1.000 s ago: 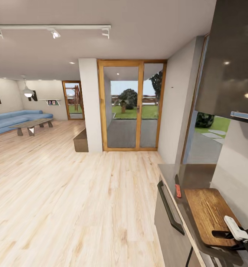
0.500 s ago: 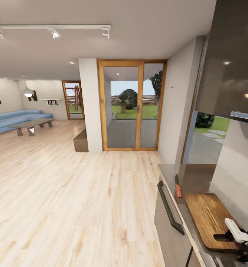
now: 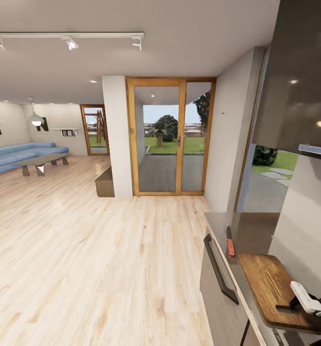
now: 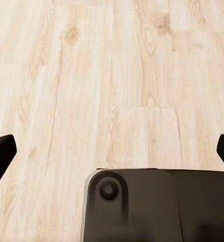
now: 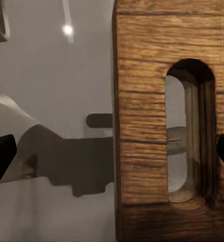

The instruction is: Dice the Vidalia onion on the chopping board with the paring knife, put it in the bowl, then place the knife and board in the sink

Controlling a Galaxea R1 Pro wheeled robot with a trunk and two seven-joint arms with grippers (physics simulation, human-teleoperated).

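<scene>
The brown wooden chopping board lies on the dark grey countertop at the lower right, its near end inside the counter's front edge. My right gripper hangs over that near end, one black finger lying across the wood. In the right wrist view the board and its handle slot are close below the gripper, whose fingertips stand wide apart: open. The paring knife with its orange-red handle rests beyond the board. My left gripper is open over the floor. Sink, onion and bowl are out of view.
A dark lower unit with a long black handle sits under the counter. A glossy black upper cabinet hangs above it. Light wood floor stretches left toward a glass door and a blue sofa.
The chopping board has slid toward me along the counter together with my right gripper. The knife and the room have stayed put.
</scene>
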